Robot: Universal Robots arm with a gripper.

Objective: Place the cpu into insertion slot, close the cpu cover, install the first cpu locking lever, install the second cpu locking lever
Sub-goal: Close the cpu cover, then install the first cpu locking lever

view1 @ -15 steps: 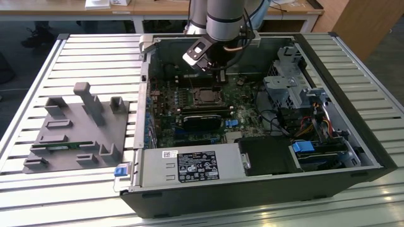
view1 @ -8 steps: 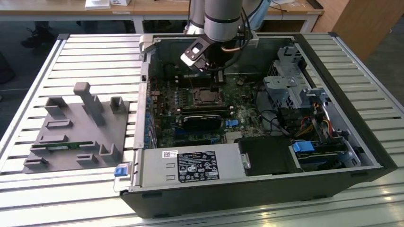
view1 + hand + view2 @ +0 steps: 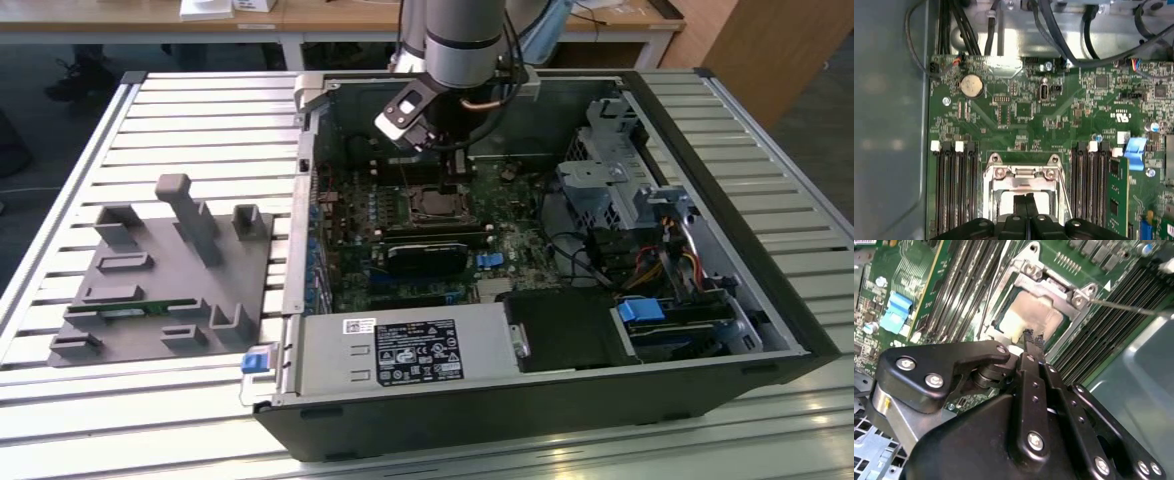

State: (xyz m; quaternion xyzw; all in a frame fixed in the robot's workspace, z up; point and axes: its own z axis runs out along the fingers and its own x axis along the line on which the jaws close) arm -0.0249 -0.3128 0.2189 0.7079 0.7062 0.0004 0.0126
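Now | one gripper (image 3: pixel 1034 337), two fingers (image 3: pixel 1029 347) pressed together, over one cpu (image 3: pixel 1029 315) | one cpu cover (image 3: pixel 1054 287) down

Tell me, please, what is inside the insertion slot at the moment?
The cpu sits there, its pale metal top showing through the cut-out of the cpu cover. The shut end effector hides one edge, and the contacts beneath the chip are covered.
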